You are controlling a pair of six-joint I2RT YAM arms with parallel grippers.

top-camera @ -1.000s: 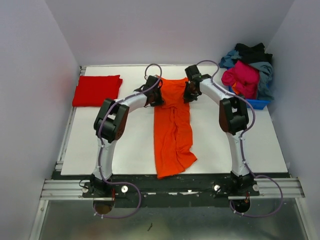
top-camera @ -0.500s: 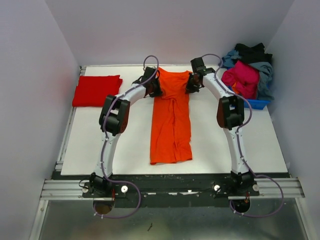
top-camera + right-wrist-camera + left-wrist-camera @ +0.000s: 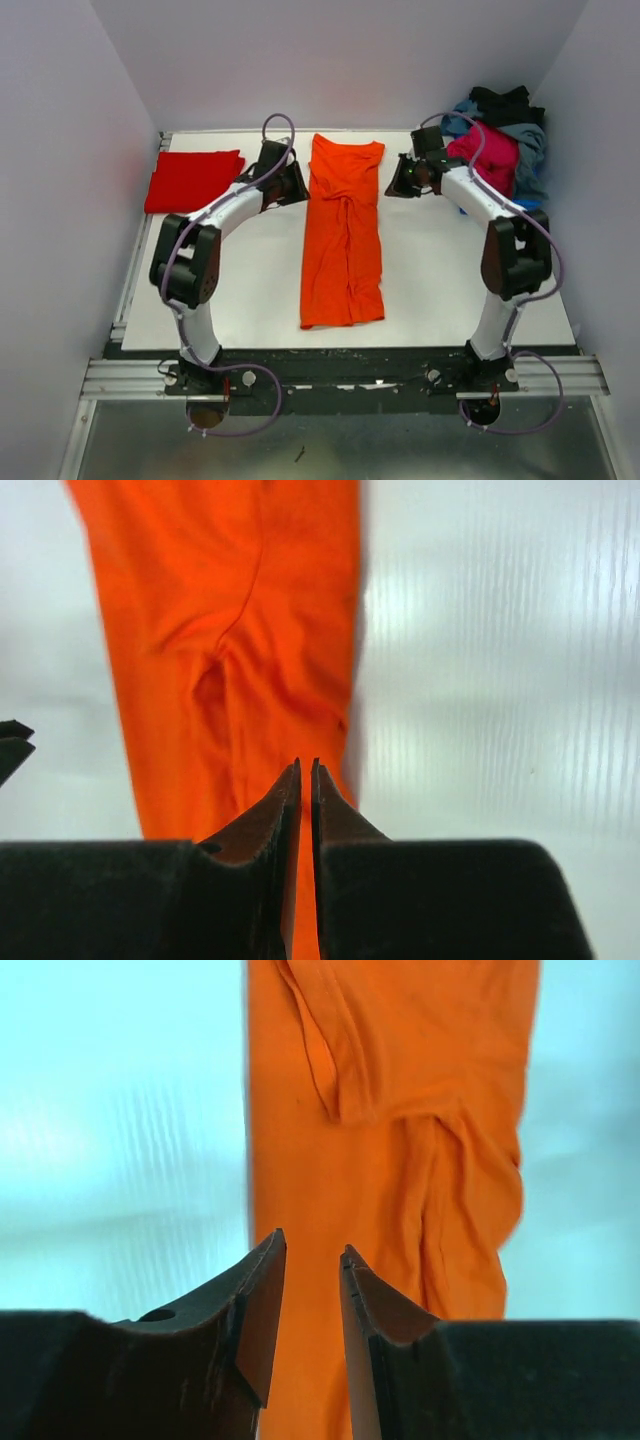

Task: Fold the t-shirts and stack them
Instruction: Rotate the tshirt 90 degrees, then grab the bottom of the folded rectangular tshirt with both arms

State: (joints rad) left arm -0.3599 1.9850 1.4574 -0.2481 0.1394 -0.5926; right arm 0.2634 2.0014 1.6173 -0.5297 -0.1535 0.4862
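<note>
Rightward, blue bin (image 3: 512, 207) heaped with shirts (image 3: 485, 150); left claw (image 3: 312, 1243) apart, right claw (image 3: 305, 764) barely apart.

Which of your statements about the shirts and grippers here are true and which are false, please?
1. The orange shirt lies flat as a long strip. True.
2. The left gripper grips the orange shirt. False: it sits beside the shirt, jaws apart and empty.
3. The red shirt lies folded at the far left. True.
4. The red shirt is stacked on the orange shirt. False: they lie well apart.
</note>
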